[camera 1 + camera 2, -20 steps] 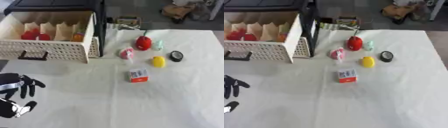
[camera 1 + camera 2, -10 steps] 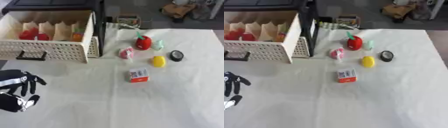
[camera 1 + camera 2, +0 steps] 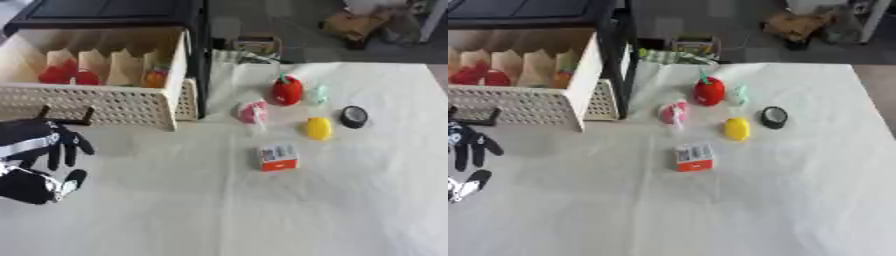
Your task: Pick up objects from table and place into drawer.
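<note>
Black and silver, the left robot hand [image 3: 42,152] hangs at the tabletop's [image 3: 262,215] left edge, fingers spread and hanging down, holding nothing. Just above it stands the open cream drawer [image 3: 96,102], red things inside. Well to its right lie a pink object [image 3: 252,111], a small box [image 3: 278,157], a red fruit [image 3: 286,90], a yellow object [image 3: 318,128] and a black disc [image 3: 354,116].

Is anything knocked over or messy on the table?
Nothing looks spilled or broken. The small box lies flat, turned a bit askew. The red toy, pink one, yellow one and black round thing sit loosely apart, not in the open drawer yet. The left hand holds nothing.
</note>
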`<move>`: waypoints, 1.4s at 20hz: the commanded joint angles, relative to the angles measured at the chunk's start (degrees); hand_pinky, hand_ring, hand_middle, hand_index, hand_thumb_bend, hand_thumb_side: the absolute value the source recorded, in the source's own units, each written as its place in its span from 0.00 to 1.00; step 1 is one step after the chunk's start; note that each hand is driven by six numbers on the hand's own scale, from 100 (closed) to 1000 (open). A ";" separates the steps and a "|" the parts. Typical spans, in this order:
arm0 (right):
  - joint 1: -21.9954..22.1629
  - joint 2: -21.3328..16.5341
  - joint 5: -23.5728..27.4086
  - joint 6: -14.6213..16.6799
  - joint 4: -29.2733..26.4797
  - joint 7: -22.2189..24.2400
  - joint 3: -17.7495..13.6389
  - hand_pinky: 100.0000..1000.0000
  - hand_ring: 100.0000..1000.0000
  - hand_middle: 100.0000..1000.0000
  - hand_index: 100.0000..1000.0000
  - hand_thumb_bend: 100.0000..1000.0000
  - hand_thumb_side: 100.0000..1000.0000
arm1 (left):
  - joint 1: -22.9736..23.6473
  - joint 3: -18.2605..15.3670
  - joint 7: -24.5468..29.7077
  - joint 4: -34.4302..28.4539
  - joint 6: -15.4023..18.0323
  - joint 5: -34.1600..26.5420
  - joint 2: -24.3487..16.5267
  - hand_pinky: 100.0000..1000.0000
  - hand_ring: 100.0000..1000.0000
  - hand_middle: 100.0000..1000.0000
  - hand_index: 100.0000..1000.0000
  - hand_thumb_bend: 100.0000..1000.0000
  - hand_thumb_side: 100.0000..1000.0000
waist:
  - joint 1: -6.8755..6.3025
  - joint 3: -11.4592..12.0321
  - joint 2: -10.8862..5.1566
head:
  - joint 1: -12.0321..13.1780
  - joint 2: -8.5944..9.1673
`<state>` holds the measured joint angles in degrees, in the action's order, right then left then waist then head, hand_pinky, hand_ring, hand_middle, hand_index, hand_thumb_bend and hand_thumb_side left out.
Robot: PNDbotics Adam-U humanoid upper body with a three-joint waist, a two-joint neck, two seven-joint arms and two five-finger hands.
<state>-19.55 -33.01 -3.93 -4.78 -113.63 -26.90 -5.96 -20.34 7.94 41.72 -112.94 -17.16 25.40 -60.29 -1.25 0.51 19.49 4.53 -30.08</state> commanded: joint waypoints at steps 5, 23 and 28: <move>-0.07 -0.75 0.16 -0.24 -0.96 -0.18 -0.85 0.73 0.59 0.59 0.70 0.06 0.86 | -3.56 -0.11 0.17 3.47 -0.66 0.98 -0.10 0.32 0.59 0.59 0.87 0.01 0.34 | -0.16 -0.38 -0.70 | 0.52 1.37; 0.51 -0.18 -0.04 -0.62 -0.96 0.33 -1.10 0.72 0.59 0.57 0.69 0.07 0.85 | -11.07 0.78 -5.56 10.19 -3.37 -2.22 3.58 0.23 0.46 0.50 0.83 0.01 0.34 | -0.21 -1.32 -0.43 | 0.73 2.54; 0.59 -0.06 -0.05 -0.71 -0.96 0.46 -1.11 0.72 0.59 0.57 0.69 0.08 0.85 | -13.69 1.78 -6.43 12.68 -3.93 -2.57 5.07 0.22 0.43 0.48 0.83 0.01 0.34 | -0.24 -1.51 -0.51 | 0.91 2.65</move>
<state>-18.62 -32.05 -3.92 -5.45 -113.63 -26.55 -6.33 -32.64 10.45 35.92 -100.31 -20.98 23.14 -53.99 -1.37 -0.90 20.15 5.22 -28.08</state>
